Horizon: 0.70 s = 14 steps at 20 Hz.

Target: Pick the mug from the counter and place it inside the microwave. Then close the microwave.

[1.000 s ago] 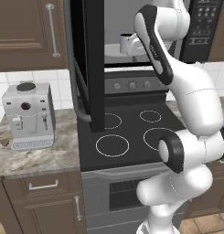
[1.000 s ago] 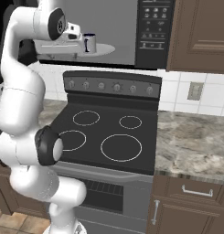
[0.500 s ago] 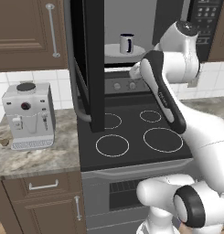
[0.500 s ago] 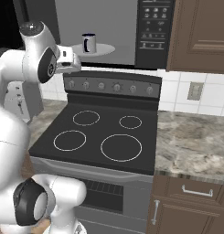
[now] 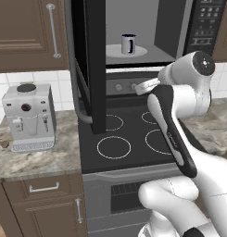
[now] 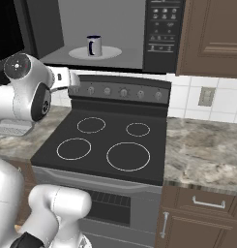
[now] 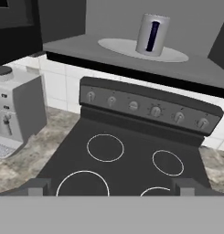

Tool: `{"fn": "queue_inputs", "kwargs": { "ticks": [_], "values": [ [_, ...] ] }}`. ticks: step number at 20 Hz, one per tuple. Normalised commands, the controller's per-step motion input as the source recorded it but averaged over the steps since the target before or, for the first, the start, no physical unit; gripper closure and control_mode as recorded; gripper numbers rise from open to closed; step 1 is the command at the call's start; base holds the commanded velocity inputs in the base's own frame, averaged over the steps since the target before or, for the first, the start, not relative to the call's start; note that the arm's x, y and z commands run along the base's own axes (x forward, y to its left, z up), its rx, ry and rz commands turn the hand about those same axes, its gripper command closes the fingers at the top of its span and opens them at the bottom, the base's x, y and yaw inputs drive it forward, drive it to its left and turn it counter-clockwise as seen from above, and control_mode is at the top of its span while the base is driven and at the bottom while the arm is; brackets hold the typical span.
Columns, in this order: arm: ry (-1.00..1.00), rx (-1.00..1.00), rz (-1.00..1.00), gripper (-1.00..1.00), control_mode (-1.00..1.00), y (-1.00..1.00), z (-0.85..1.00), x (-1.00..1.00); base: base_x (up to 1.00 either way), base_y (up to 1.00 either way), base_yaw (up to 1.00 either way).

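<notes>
Claw (image 7: 111,185) wide open, empty; mug (image 7: 152,34) on microwave (image 7: 131,59) turntable.

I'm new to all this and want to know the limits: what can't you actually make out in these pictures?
- Microwave button labels: too small, both base views.
- Microwave door: seen edge-on in the left base view, top cut off, so its glass face is hidden.
- Mug contents: hidden by its own wall.
- Tool: fingers barely visible in the hand view.
</notes>
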Motion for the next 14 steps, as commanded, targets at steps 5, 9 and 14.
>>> {"fn": "queue_inputs", "kwargs": {
  "ticks": [5, 9, 14],
  "values": [
    [0.0, 0.0, 0.0, -1.0, -1.0, 0.0, 0.21, -0.5, 0.0, 0.0, 0.0],
    [0.0, 0.0, 0.0, -1.0, -1.0, 0.0, 0.07, -0.52, 0.0, 0.0, 0.0],
    [0.0, 0.0, -0.01, -1.0, -1.0, 0.0, 0.02, -0.41, 0.0, 0.0, 0.0]
  ]
}}
